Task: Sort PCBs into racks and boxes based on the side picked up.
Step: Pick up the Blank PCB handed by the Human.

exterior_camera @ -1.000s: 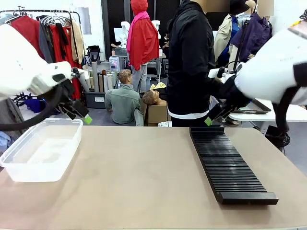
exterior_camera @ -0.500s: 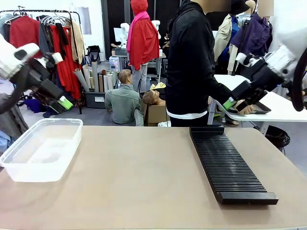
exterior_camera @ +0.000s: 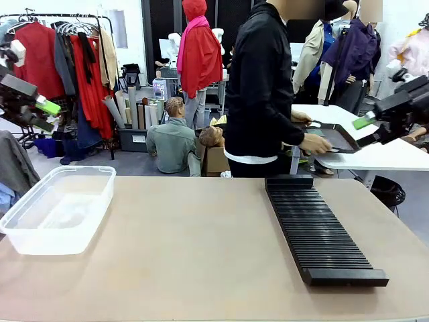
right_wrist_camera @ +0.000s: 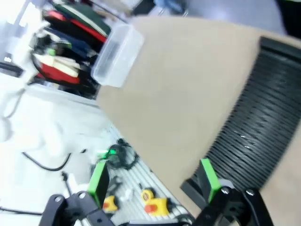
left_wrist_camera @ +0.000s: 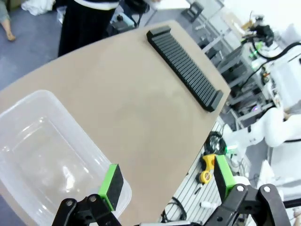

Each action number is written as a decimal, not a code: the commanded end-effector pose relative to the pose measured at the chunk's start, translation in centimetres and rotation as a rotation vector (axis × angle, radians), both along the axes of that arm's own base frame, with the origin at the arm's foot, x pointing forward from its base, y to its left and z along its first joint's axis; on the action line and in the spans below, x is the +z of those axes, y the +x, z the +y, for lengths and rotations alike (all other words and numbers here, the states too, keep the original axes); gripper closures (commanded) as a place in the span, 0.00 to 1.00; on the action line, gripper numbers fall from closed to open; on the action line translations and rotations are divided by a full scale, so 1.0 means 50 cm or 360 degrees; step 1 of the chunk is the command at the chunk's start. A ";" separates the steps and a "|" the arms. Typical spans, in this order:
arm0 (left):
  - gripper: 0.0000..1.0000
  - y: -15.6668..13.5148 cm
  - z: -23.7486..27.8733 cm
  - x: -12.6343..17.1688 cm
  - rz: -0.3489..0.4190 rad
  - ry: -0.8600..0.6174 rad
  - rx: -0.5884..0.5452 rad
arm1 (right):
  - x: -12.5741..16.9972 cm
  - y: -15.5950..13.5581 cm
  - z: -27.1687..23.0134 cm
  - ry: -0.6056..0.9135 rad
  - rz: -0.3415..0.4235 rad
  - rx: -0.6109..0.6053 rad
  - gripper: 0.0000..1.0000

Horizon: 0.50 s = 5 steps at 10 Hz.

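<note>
From my station I see the left pincer (exterior_camera: pixel 44 115) raised high off the left side of the desk (exterior_camera: pixel 201 248), above and behind the clear plastic box (exterior_camera: pixel 50 240). Through its wrist camera the two green pads (left_wrist_camera: pixel 112 184) stand wide apart with nothing between them. The right pincer (exterior_camera: pixel 369 131) hangs high at the far right, beyond the desk's edge, and its own camera shows its jaws wide as well, holding nothing. The box sits at the desk's left edge, and I can make out nothing in it but glare on its bottom. The black slotted rack (exterior_camera: pixel 318 228) lies on the right half of the desk, one short end at the far edge and its length running toward me. From what I can see its slots are bare. The two are well apart, with open desk surface between them. Across the desk a person in a black jacket (exterior_camera: pixel 261 80) stands turned to one side, both hands (exterior_camera: pixel 315 143) at a dark tray (exterior_camera: pixel 345 139) on a white table (exterior_camera: pixel 395 157) behind.
</note>
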<state>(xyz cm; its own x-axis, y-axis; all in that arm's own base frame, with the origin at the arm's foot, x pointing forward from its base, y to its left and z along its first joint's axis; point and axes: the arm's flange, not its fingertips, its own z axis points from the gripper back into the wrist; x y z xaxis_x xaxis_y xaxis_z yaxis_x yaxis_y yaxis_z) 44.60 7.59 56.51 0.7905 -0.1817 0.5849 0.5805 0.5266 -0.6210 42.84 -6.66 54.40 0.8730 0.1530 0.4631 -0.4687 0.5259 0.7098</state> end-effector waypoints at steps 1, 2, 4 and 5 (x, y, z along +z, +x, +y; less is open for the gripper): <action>0.00 0.006 0.016 -0.018 -0.0021 -0.0123 0.0011 | -0.017 -0.008 -0.035 0.0218 -0.0025 0.0015 0.00; 0.00 -0.003 0.034 -0.024 -0.0035 -0.0174 0.0030 | -0.020 -0.028 -0.056 0.0308 -0.0059 0.0011 0.00; 0.00 -0.024 0.055 -0.034 -0.0056 -0.0195 0.0058 | -0.019 -0.061 -0.081 0.0388 -0.0107 -0.0029 0.00; 0.00 -0.024 0.057 -0.038 -0.0054 -0.0183 0.0061 | -0.023 -0.069 -0.098 0.0410 -0.0116 -0.0059 0.00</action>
<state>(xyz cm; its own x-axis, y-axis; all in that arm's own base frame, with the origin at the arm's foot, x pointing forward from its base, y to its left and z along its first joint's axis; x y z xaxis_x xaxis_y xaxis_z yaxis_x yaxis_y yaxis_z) 43.84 10.88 54.81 0.7915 -0.0805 0.6059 0.5611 0.4888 -0.6680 39.87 -11.79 53.51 0.8576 0.0132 0.5142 -0.4815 0.3723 0.7935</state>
